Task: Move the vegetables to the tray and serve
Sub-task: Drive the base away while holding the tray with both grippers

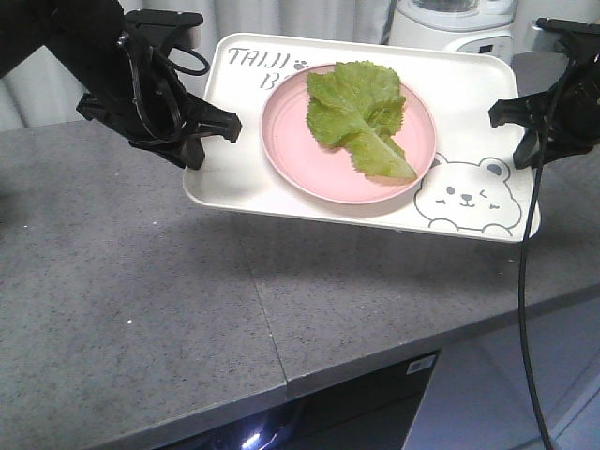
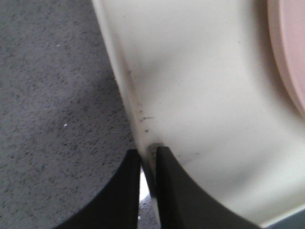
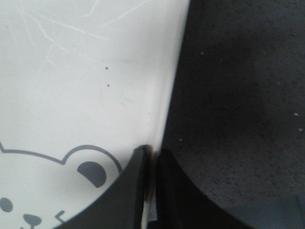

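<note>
Two grippers pinch a cream tray (image 1: 234, 178) by its short edges over the grey counter (image 1: 141, 309).

The left gripper (image 1: 220, 127) has its jaws nearly closed, clamped on the tray's left rim. At the tray's middle sits a round pink plate (image 1: 291, 159), and the lettuce leaf (image 1: 361, 112) lies on it, pale midrib pointing toward the bear face (image 1: 466, 197). The right gripper (image 1: 502, 112) is likewise squeezed onto the right rim beside the bear. A shadow falls on the counter under the tray's near edge.

I see a bright green crinkly lettuce leaf (image 1: 361, 112), round pink plate (image 1: 298, 155), cream-white bear-printed rectangular tray (image 1: 234, 186), speckled grey stone counter (image 1: 141, 300).
</note>
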Motion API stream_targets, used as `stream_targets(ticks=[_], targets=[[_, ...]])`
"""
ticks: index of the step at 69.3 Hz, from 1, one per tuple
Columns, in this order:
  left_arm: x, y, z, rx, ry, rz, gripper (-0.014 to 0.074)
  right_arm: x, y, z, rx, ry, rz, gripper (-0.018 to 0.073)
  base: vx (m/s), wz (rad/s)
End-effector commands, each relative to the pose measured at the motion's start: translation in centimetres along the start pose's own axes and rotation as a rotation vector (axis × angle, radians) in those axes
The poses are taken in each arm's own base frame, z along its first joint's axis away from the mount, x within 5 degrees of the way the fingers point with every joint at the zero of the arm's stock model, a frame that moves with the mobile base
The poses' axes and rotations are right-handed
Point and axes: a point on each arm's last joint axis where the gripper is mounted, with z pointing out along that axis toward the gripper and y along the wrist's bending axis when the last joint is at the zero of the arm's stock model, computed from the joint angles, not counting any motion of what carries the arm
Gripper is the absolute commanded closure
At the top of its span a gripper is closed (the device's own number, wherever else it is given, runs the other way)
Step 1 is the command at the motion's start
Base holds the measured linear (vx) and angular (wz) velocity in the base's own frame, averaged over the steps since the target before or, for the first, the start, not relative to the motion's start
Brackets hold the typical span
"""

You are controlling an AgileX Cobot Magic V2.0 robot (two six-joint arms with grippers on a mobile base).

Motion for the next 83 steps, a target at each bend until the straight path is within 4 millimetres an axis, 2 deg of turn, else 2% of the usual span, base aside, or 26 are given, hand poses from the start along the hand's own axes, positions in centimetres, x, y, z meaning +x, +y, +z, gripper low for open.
stream_targets(ticks=[1, 83], targets=[[-0.41, -2.54, -3.83, 0.143, -0.150, 0.028, 0.0602, 0.12, 2.28, -3.23, -0.110, -0.068, -0.040, 0.0565, -0.01, -0.35], [-0.41, -2.55, -3.83, 0.144, -0.150, 0.028, 0.0602, 0.12, 2.28, -3.23, -0.110, -0.068, -0.040, 0.0565, -0.01, -0.34]])
